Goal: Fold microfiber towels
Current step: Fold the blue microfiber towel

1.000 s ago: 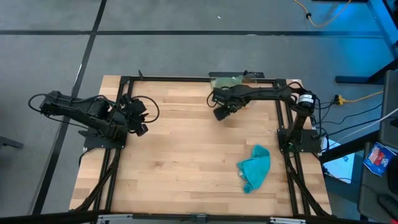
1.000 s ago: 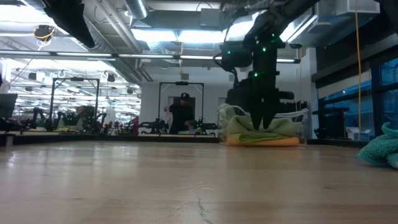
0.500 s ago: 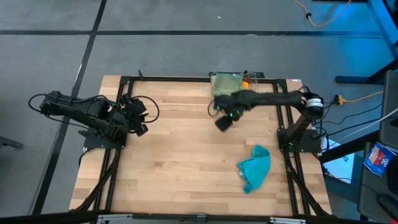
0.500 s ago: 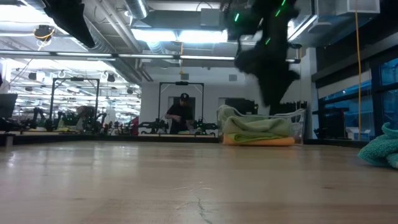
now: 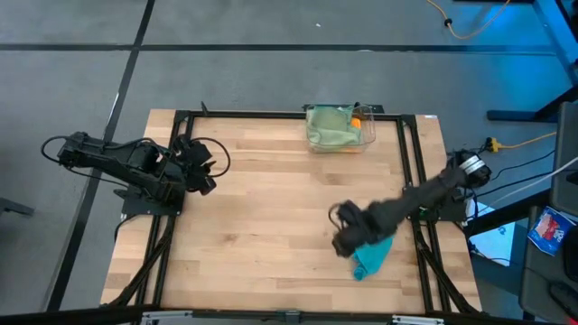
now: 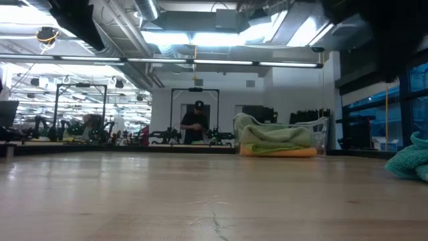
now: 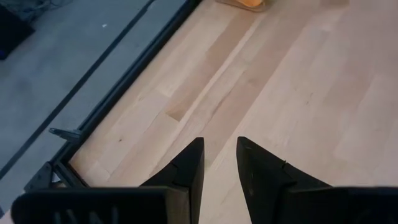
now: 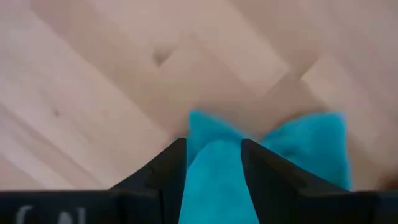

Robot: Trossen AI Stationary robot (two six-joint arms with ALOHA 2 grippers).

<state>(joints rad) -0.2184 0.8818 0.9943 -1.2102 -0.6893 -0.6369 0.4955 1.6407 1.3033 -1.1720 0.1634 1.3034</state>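
The right gripper [image 5: 343, 242] hangs over the near right part of the table [image 5: 262, 226], at the left edge of the teal towel [image 5: 372, 255]. Its fingers [image 8: 166, 169] stand a moderate way apart, and teal cloth shows between them in the right wrist view — whether they touch or grip it I cannot tell. The left gripper [image 5: 204, 177] waits near the table's left edge, fingers [image 7: 189, 168] a narrow gap apart with nothing between them, bare wood below.

At the far edge sits a clear plastic bin [image 5: 366, 137] holding the folded towels: pale green [image 6: 274, 137] on top, orange [image 6: 281, 152] at the bottom in the low view. Nothing lies between the bin and the teal towel. In the room beyond, a person [image 6: 195, 124] stands far behind the table.

A second ago the right arm reached over the bin at the far edge; half a second ago it had lifted clear of it — now it has swung across to the teal towel. The left arm, the bin and the teal towel have not moved.

The teal towel is a soft, crumpled heap with a fuzzy nap; the table is pale wooden planks in a black metal frame.
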